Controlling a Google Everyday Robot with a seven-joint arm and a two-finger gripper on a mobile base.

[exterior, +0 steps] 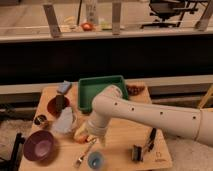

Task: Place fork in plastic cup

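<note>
The fork lies on the wooden table near the front edge, slanted, with its tines toward the front left. The plastic cup, small and light blue, stands upright just right of the fork's front end. My gripper is at the end of the thick white arm that reaches in from the right. It hangs just above and behind the fork's handle end. The arm's wrist hides much of the gripper.
A purple bowl sits front left and a small dark metal cup behind it. There is also a green tray at the back, a red plate, a pale bag, an orange item, and black-handled utensils front right.
</note>
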